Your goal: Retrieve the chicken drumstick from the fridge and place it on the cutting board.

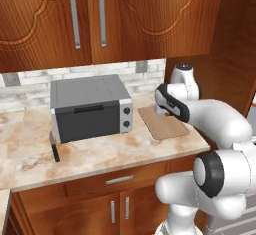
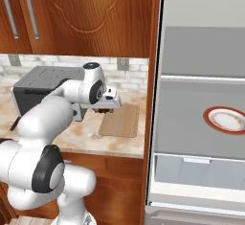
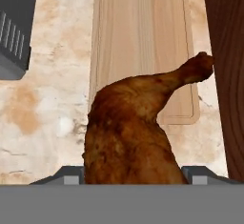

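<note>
One chicken drumstick (image 3: 131,132) sat clamped in your gripper (image 2: 103,108), held above the cutting board (image 3: 143,42) on the desk (image 1: 30,144) so you could set it down.

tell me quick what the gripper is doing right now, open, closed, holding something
Gripper: closed on the chicken drumstick, held above the counter near the cutting board.

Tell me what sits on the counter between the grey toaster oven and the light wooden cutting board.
Nothing: in the left base view, bare beige marble counter separates the grey toaster oven from the light wooden cutting board. The black knife lies on the oven's other side.
</note>
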